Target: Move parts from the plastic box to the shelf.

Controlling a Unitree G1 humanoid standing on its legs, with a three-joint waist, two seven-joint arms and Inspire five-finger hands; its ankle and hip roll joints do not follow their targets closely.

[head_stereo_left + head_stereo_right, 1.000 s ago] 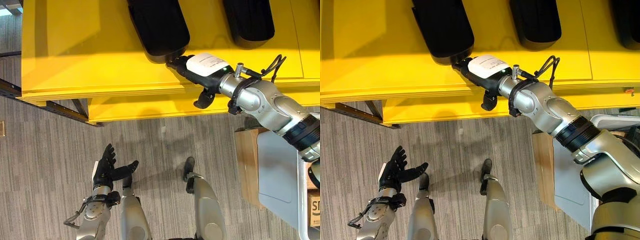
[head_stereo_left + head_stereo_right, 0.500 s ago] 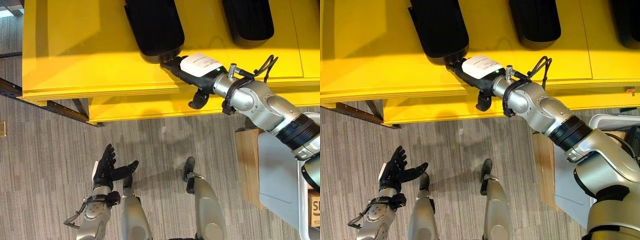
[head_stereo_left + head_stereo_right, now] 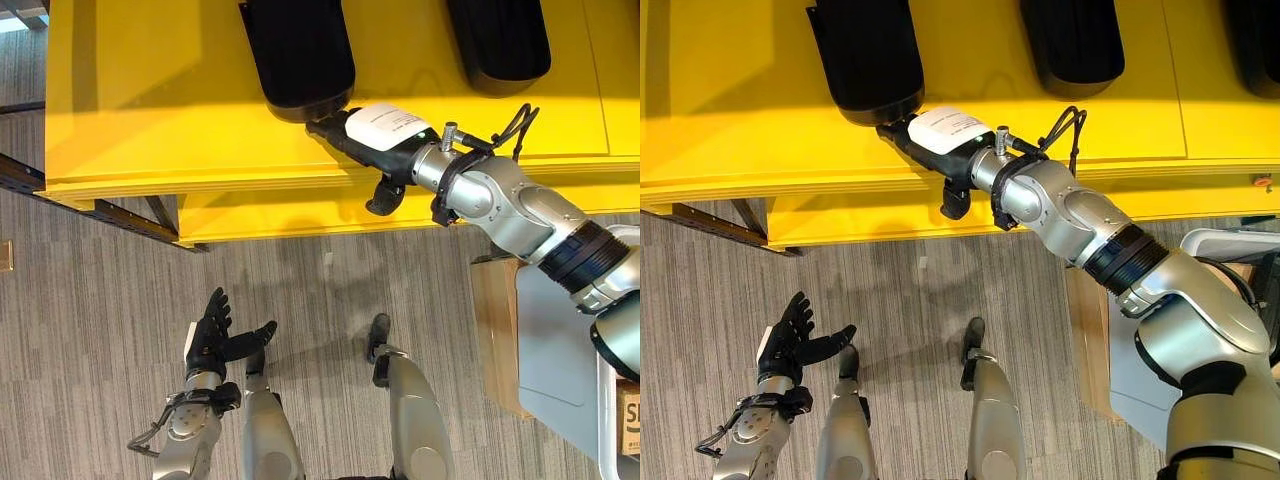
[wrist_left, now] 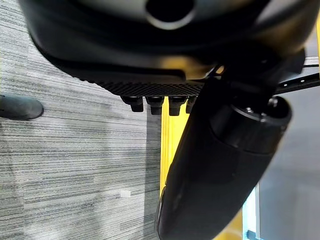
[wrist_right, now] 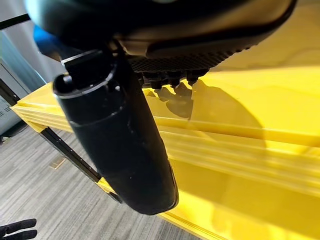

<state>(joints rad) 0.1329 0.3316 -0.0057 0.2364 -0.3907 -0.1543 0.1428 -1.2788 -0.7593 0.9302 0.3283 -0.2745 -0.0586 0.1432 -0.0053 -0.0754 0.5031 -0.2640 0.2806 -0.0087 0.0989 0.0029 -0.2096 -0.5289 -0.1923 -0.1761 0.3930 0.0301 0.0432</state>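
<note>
Black part lies flat on the yellow shelf, at 11 o'clock in the head view. Right hand, fingers straight, tips against its near rounded end, thumb hanging off the shelf edge. Looks rigid, smooth moulded plastic, light; likely slides easily, so push end-on or grip across the width. Left hand relaxed open, low at 7 o'clock.

shelf: glossy yellow painted surface, smooth, catching bright light
left black part: matt black plastic, smooth, rounded end
right black part: same matt black plastic
right hand: dark matt casing with a white smooth cover
floor: grey carpet, ribbed, rough
cardboard box: plain brown, matt
</note>
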